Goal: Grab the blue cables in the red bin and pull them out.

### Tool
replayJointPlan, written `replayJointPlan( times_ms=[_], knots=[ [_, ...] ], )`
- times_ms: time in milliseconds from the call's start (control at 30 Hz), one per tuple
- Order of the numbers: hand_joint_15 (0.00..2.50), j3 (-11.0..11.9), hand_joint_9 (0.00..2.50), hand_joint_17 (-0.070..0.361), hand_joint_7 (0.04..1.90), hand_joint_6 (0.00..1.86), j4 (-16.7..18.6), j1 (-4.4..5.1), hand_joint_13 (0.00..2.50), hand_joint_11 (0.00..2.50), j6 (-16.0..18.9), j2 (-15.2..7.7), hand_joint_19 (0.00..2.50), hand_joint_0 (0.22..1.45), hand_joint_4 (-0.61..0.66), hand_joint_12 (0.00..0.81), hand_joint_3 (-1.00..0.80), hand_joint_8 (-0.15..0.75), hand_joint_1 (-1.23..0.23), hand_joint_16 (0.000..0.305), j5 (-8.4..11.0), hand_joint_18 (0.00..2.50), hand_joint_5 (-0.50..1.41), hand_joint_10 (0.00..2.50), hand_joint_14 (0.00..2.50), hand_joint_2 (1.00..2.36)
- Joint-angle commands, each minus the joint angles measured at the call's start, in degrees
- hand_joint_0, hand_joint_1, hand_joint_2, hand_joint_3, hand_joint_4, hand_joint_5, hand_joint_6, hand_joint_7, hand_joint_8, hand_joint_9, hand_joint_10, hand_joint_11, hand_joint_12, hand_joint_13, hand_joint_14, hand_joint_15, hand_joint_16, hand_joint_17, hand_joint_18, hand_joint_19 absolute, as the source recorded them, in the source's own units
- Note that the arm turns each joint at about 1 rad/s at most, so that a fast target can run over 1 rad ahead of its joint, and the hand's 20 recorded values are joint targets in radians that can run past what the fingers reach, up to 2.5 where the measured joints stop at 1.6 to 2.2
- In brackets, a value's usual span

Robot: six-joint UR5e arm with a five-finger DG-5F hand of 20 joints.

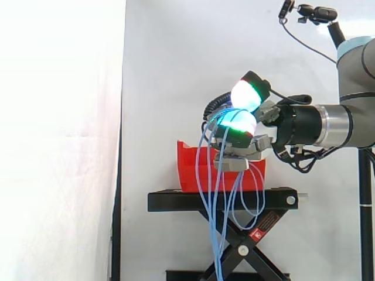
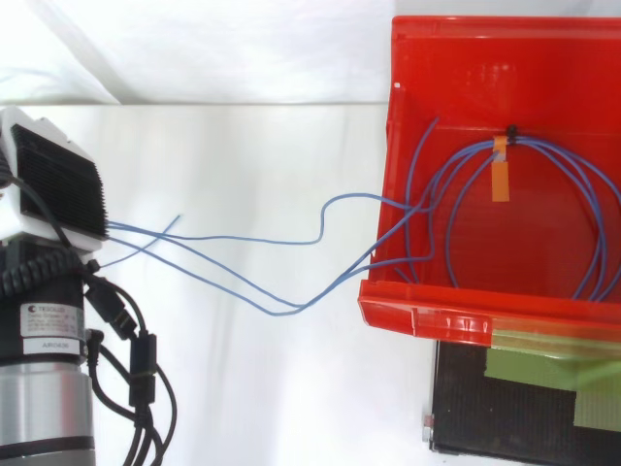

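Note:
The red bin (image 1: 188, 171) stands on a black stand, open at the top. In the top view, a coil of blue cables (image 2: 543, 146) lies inside the bin (image 2: 427, 320), bound by a black tie and an orange tag (image 2: 500, 180). Several strands (image 2: 243, 238) leave over the bin's left wall and run left to my hand (image 2: 53, 180). From the side, my hand (image 1: 240, 132) hovers well out in front of the bin, its fingers curled and glowing white and green. The hand is shut on the blue cables (image 1: 220, 246), which hang from it in long loops past the stand.
The black scissor stand (image 1: 222, 200) carries the bin; its top (image 2: 505, 417) has green tape on it. A white curtain hangs behind. A small camera on a mount (image 1: 316, 13) sits above the arm at the upper right.

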Motion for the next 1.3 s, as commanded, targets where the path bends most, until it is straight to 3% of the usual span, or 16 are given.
replayJointPlan(
  times_ms=[0, 667, 933, 1267],
  knots=[
    [1.56, 0.1, 1.29, 0.086, 0.78, 0.23, 0.0, -0.01, 1.56, 0.86, 0.0, -0.1, 1.23, 0.86, 0.27, 0.303, -1.0, 0.253, -1.0, 0.038, 0.0, 1.05, 0.97, 0.03, 0.42, 1.0],
    [1.52, 0.0, 1.23, 0.088, 0.63, 0.49, 0.0, -0.1, 1.51, 0.93, 0.0, -0.1, 1.23, 0.87, 0.29, 0.308, -1.0, 0.251, -1.07, 0.039, 0.0, 1.02, 0.83, 0.03, 0.48, 1.0],
    [1.46, 0.0, 1.21, 0.09, 0.48, 0.79, 0.0, -0.19, 1.47, 1.01, 0.0, -0.1, 1.24, 0.91, 0.29, 0.309, -1.0, 0.245, -1.08, 0.04, 0.0, 1.01, 0.7, 0.03, 0.56, 1.0],
    [1.45, 0.1, 1.2, 0.09, 0.45, 0.81, 0.0, -0.36, 1.46, 1.03, 0.1, 0.0, 1.23, 0.96, 0.29, 0.307, -1.0, 0.245, -1.1, 0.04, -0.35, 0.99, 0.69, 0.03, 0.57, 1.0]
  ],
)
